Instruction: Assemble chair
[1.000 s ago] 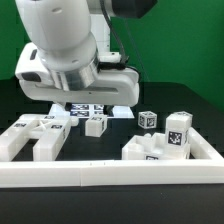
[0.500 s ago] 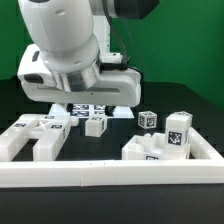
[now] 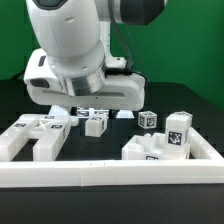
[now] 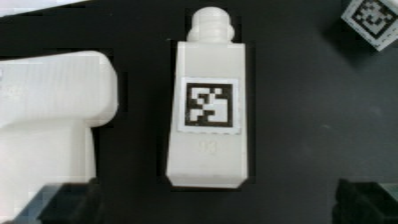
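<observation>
In the wrist view a white chair leg (image 4: pixel 210 110) lies flat on the black table, with a square tag on its face and a round peg at one end. My gripper (image 4: pixel 210 206) hangs above it, open, with dark fingertips (image 4: pixel 57 200) wide apart on either side of the leg's plain end and holding nothing. A rounded white chair piece (image 4: pixel 54 110) lies beside the leg. In the exterior view my gripper (image 3: pixel 86 98) hovers low over the table's middle. The leg, seen end-on, lies just in front of it.
A forked white piece (image 3: pixel 35 137) lies at the exterior view's left. A tagged cube (image 3: pixel 148 119), an upright tagged block (image 3: pixel 178 131) and a flat panel (image 3: pixel 150 151) stand at the right. The low white border rail (image 3: pixel 110 173) runs along the front. A tagged cube's corner (image 4: pixel 370 22) shows.
The gripper has shifted a little toward the exterior view's right and slightly lower. The parts on the table have not moved.
</observation>
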`<state>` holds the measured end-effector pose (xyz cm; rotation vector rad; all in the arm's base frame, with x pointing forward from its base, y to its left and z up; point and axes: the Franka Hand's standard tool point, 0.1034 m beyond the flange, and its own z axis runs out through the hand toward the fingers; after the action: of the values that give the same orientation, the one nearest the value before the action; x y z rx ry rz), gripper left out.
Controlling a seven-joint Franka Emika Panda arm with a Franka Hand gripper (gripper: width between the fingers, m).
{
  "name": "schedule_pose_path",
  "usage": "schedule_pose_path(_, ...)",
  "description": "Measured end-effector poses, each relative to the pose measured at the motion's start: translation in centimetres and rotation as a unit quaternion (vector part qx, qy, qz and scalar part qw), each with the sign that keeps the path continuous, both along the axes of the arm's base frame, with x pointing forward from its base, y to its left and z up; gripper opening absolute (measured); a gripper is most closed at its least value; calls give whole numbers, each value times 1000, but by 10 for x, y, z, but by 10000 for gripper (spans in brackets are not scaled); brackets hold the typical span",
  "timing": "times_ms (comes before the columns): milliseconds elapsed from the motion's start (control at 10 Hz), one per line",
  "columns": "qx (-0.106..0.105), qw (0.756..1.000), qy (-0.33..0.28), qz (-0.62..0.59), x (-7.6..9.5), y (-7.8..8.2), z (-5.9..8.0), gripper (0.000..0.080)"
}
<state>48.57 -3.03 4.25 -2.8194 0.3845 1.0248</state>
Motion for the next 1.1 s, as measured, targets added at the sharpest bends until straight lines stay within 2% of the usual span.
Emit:
schedule_pose_path(200,12,999,51,-1,-7,-1,-1,649)
schedule_pose_path(300,8,999,37,1,-1,-1,-4,649)
schedule_pose_path(500,7,999,34,2,-2,1,-5,649)
schedule_pose_path(1100,4,999,33,1,-15,3,-21,649)
